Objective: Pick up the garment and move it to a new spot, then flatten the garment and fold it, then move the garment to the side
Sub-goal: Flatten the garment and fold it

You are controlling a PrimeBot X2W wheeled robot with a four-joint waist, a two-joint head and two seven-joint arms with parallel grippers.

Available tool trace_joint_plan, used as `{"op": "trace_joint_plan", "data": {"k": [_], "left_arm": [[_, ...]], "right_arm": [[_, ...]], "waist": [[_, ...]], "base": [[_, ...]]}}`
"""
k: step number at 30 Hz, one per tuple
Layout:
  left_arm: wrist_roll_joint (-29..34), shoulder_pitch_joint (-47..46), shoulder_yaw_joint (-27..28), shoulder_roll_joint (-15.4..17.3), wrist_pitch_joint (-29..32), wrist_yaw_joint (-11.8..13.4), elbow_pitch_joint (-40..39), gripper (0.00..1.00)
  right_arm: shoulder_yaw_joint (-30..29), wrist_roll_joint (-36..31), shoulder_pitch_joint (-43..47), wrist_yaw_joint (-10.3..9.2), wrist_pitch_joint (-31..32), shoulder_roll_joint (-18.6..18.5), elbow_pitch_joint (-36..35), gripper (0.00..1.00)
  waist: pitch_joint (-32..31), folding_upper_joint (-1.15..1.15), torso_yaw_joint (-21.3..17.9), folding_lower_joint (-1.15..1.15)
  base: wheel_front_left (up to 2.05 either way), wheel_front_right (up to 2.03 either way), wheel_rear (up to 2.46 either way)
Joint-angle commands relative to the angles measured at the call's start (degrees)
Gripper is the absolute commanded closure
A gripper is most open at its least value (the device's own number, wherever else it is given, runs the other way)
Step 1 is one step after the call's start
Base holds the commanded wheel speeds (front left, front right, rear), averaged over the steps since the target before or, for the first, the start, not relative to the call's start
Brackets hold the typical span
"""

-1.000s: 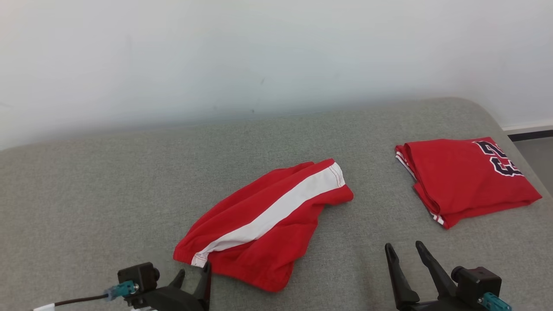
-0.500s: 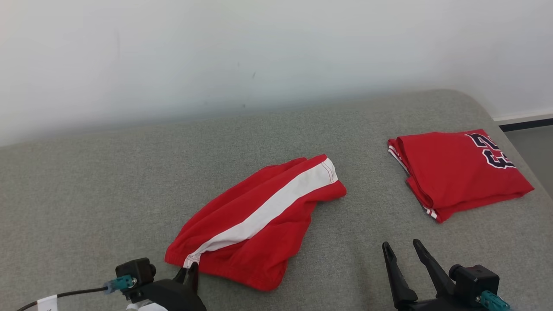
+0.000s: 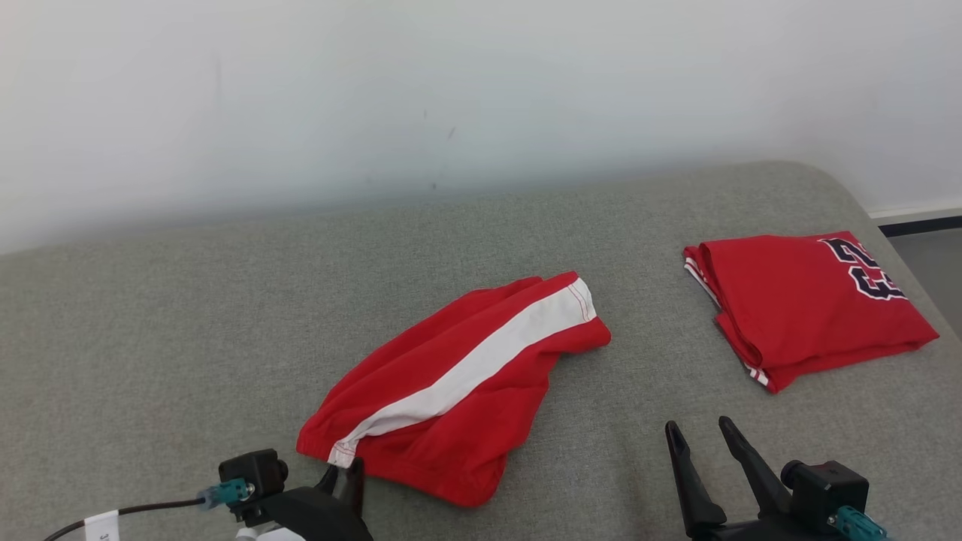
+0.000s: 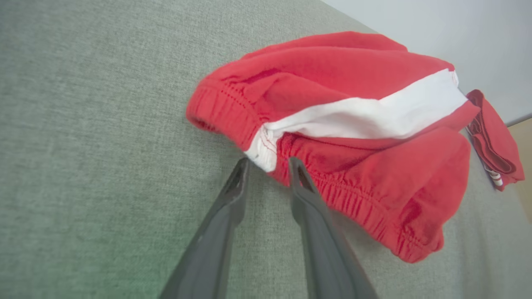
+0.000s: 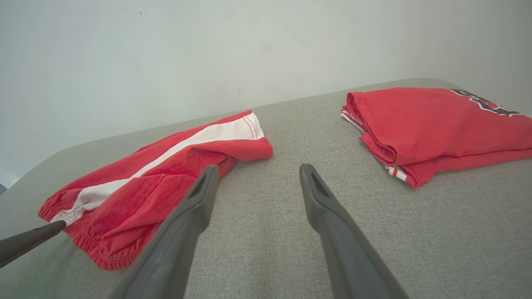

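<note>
Shorts (image 3: 458, 391) lie on the bench (image 3: 188, 315), directly ahead of the left tool (image 3: 344, 467); folded jersey (image 3: 804, 300) lies well beyond the right tool (image 3: 698, 425).

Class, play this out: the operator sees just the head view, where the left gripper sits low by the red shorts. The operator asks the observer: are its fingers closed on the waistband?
Observer: No. The left wrist view shows the left gripper open, its fingertips either side of the white stripe where it ends at the waistband.
Operator: Is that edge raised off the cushion?
Observer: It doesn't look so. In the right wrist view the shorts lie on the cushion, one left fingertip low at their edge.
</note>
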Motion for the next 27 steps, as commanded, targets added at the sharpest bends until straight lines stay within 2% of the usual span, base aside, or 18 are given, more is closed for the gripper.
{"op": "trace_joint_plan", "data": {"k": [1, 2, 3, 5, 12, 16, 18, 22, 27], "left_arm": [[0.51, 0.17, -0.17, -0.21, -0.03, -0.27, 0.08, 0.35], [0.50, -0.05, -0.21, -0.33, 0.00, -0.24, 0.23, 0.34], [0.46, -0.32, -0.20, -0.44, 0.00, -0.21, 0.36, 0.48], [0.33, -0.70, -0.03, -0.49, -0.18, -0.18, 0.57, 0.62], [0.08, -1.22, 0.62, -0.15, -0.97, -0.12, 1.23, 0.70], [-0.07, -0.45, 0.72, 0.04, -1.35, 0.21, 0.91, 0.62], [-0.15, -0.13, 0.83, 0.23, -1.46, 0.33, 0.77, 0.64], [-0.24, 0.34, 0.77, 0.48, -1.33, 0.27, 0.33, 1.00], [-0.29, 0.83, 0.36, 0.43, -0.99, 0.24, -0.11, 1.00]], "right_arm": [[0.17, 0.03, 0.30, -0.11, -0.05, 0.03, 0.10, 0.00], [0.27, 0.04, 0.20, -0.11, -0.03, 0.03, 0.11, 0.00], [0.38, 0.06, 0.09, -0.11, -0.03, 0.03, 0.15, 0.00], [0.57, 0.09, -0.17, -0.11, -0.06, 0.03, 0.26, 0.00], [0.18, -0.11, 0.00, -0.11, -0.22, 0.03, 0.23, 0.00], [-0.08, 0.00, 0.28, -0.11, -0.26, 0.03, 0.13, 0.00], [0.01, 0.18, 0.35, -0.11, -0.30, 0.03, 0.15, 0.00], [0.09, 0.28, 0.27, -0.11, -0.47, 0.03, 0.43, 0.00], [0.00, 0.29, 0.19, -0.11, -0.47, 0.03, 0.57, 0.00]], "waist": [[-0.02, 0.00, 0.01, 0.00], [0.00, 0.00, -0.03, 0.00], [0.03, 0.00, -0.10, 0.00], [0.10, 0.00, -0.34, 0.00], [0.18, 0.00, -1.02, 0.00], [-0.01, 0.00, -0.81, 0.00], [-0.12, 0.00, -0.59, 0.00], [-0.35, 0.00, -0.13, 0.00], [-0.46, 0.00, 0.22, 0.00]], "base": [[0.00, 0.00, 0.00], [0.00, 0.00, 0.00], [0.00, 0.00, 0.00], [0.00, 0.00, 0.00], [0.00, 0.00, 0.00], [0.00, 0.00, 0.00], [0.00, 0.00, 0.00], [0.00, 0.00, 0.00], [0.00, 0.00, 0.00]]}}
